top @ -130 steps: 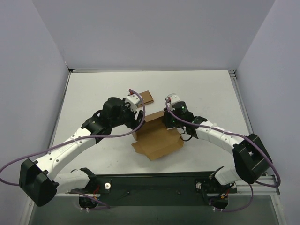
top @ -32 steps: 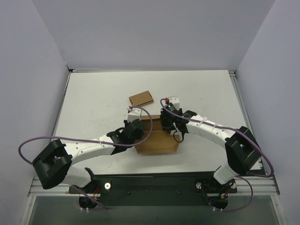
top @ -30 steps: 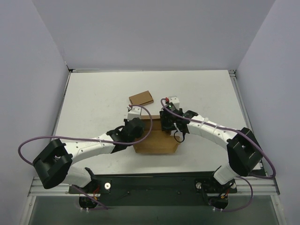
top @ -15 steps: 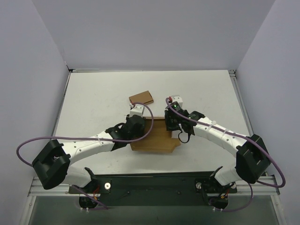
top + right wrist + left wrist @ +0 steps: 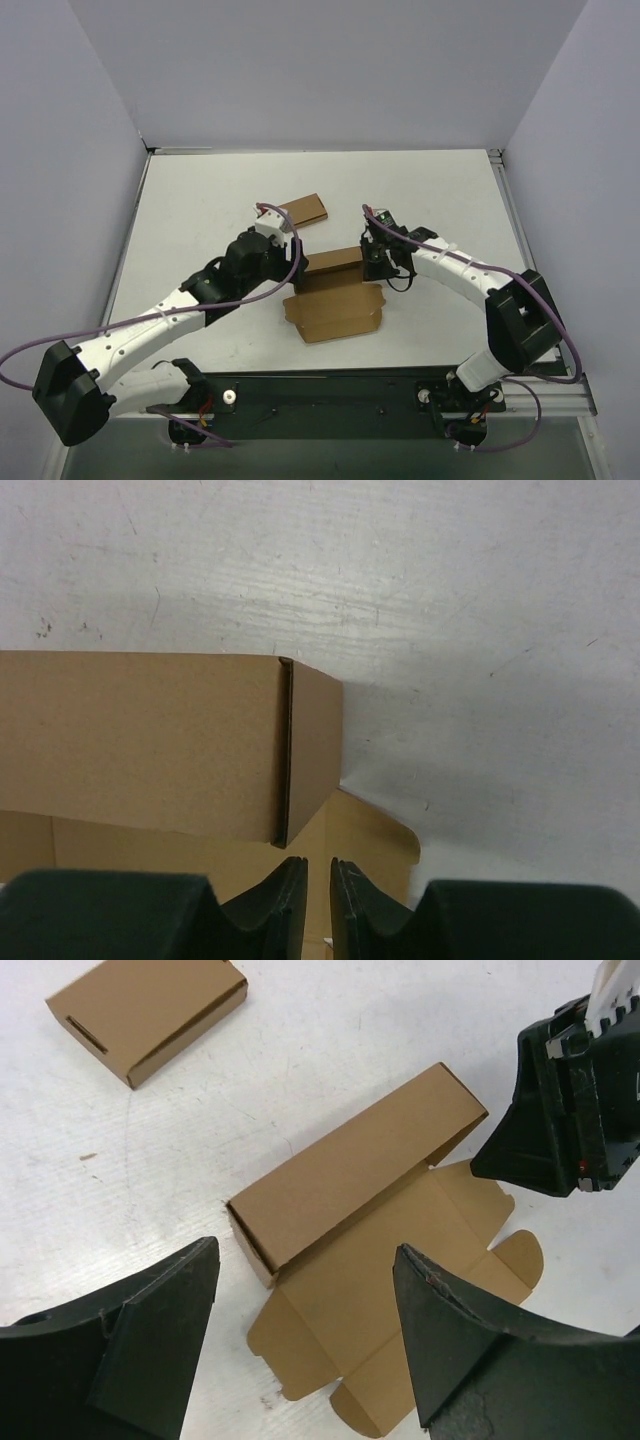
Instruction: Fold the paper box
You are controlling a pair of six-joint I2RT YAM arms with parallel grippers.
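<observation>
- paper box (image 5: 335,312) at centre of counter (image 5: 200,200); far section folded into a tube, near flaps flat.
- left end effector (image 5: 305,1280) spread wide above it, empty.
- right end effector (image 5: 318,885) nearly closed at the box's right end; grip unclear.

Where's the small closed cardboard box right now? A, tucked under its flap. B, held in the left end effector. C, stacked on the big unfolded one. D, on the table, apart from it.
D: the small box lies on the table with bare white surface between it and the paper box.
</observation>
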